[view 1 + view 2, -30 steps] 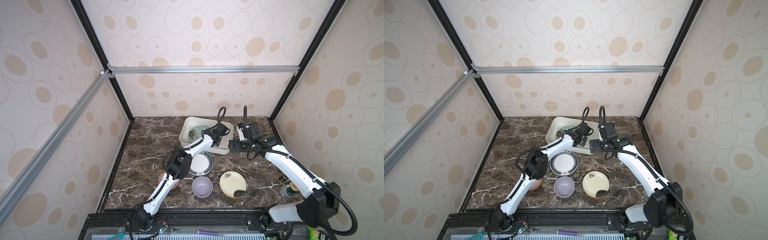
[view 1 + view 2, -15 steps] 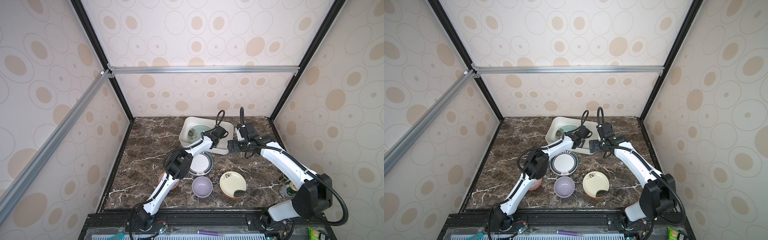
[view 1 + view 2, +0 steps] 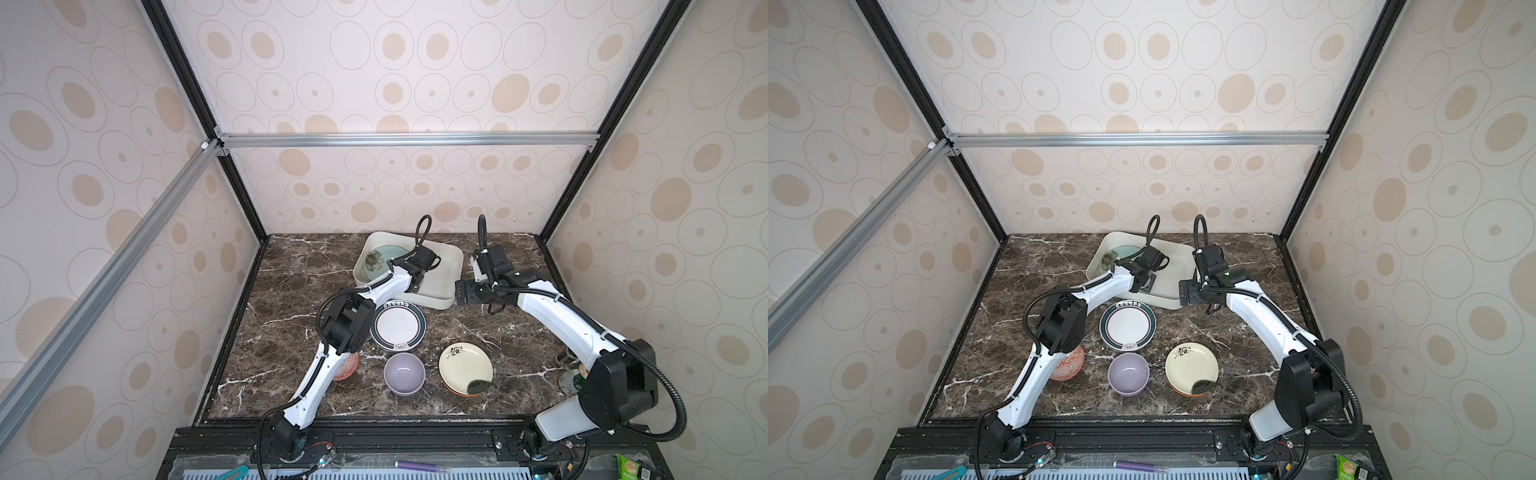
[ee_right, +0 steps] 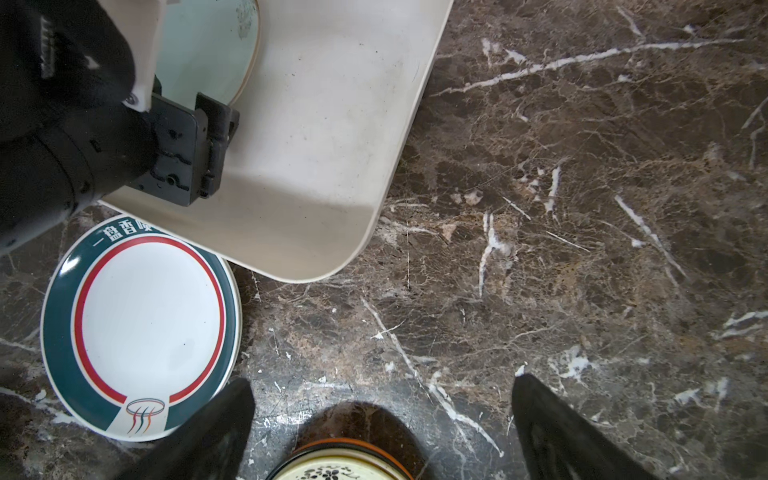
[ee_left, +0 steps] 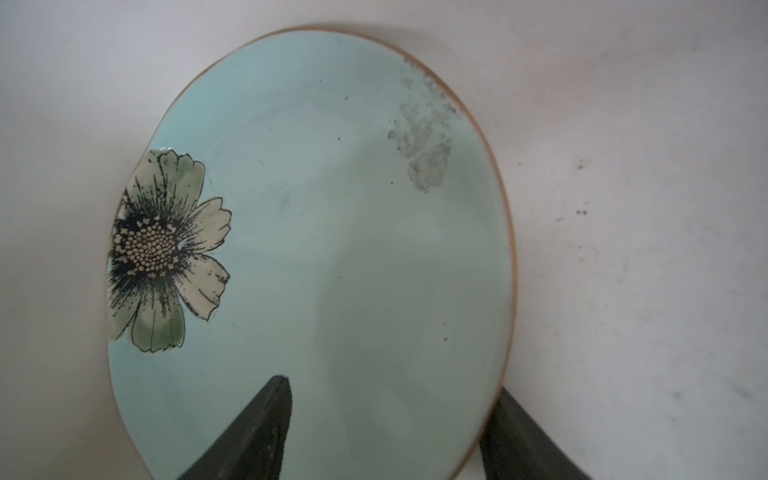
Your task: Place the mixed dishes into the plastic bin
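Between the parted fingers (image 5: 257,436) of the left gripper (image 5: 392,384) lies the rim of the pale teal plate (image 5: 332,208), flat in the plastic bin (image 5: 623,208), ungripped. The right gripper (image 4: 382,380) stands wide open, empty; the cream floral plate (image 4: 332,467) lies near its fingers.

Pretty sure this is a robot lab test booth, not a real kitchen. Spotty wallpaper panels (image 3: 395,62) on aluminium bars (image 3: 407,139) box in a marble-look table (image 3: 291,299), and a left arm (image 3: 318,386) and right arm (image 3: 557,316) are bolted to a black rail (image 3: 415,436).
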`<action>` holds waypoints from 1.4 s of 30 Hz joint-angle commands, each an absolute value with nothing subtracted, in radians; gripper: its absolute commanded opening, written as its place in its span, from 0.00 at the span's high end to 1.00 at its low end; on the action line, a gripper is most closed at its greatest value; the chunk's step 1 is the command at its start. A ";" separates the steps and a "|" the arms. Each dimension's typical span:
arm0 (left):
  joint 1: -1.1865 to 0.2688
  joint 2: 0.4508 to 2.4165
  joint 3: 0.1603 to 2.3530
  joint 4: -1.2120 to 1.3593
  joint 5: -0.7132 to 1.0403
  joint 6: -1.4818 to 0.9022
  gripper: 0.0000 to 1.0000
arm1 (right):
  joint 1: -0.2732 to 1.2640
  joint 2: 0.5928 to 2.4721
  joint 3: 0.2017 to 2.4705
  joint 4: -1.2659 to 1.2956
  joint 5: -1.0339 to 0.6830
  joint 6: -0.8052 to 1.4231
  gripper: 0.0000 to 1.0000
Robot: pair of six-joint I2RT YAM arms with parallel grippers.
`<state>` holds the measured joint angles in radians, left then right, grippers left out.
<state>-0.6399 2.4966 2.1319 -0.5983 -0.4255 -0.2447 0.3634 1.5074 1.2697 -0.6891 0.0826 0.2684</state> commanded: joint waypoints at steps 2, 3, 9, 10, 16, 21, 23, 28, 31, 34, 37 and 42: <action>-0.634 2.401 2.113 -0.614 -0.397 -0.222 0.30 | 0.359 1.507 1.308 -0.713 0.077 0.272 0.00; -0.636 2.378 2.097 -0.607 -0.377 -0.224 0.30 | 0.358 1.503 1.309 -0.716 0.078 0.272 0.00; -0.633 2.194 1.945 -0.532 -0.292 -0.225 0.28 | 0.359 1.482 1.292 -0.736 0.068 0.282 0.00; -0.631 2.160 1.919 -0.522 -0.284 -0.224 0.28 | 0.359 1.477 1.285 -0.736 0.064 0.285 0.00; -0.545 2.017 1.758 -0.465 -0.298 -0.226 0.24 | 0.359 1.471 1.249 -0.741 0.034 0.307 0.00; -0.377 1.950 1.603 -0.386 -0.235 -0.260 0.24 | 0.359 1.474 1.218 -0.714 0.025 0.325 0.01; -0.331 1.941 1.560 -0.360 -0.227 -0.263 0.24 | 0.359 1.489 1.218 -0.694 0.017 0.338 0.01; -0.269 1.973 1.547 -0.322 -0.190 -0.269 0.24 | 0.336 1.592 1.282 -0.659 -0.059 0.428 0.02; -0.259 1.988 1.555 -0.299 -0.152 -0.278 0.24 | 0.318 1.685 1.351 -0.666 -0.086 0.468 0.07; -0.258 2.010 1.570 -0.278 -0.113 -0.285 0.25 | 0.308 1.808 1.471 -0.732 -0.116 0.474 0.33; -0.258 2.044 1.596 -0.278 -0.092 -0.288 0.28 | 0.295 1.898 1.557 -0.765 -0.114 0.485 0.38; -0.256 2.088 1.621 -0.275 -0.095 -0.279 0.32 | 0.287 1.970 1.623 -0.777 -0.093 0.478 0.38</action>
<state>-0.2562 2.0663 1.5776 -0.2829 -0.1074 -0.2756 0.2928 1.9453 1.5703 -0.7223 -0.1013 0.4660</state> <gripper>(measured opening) 0.680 0.619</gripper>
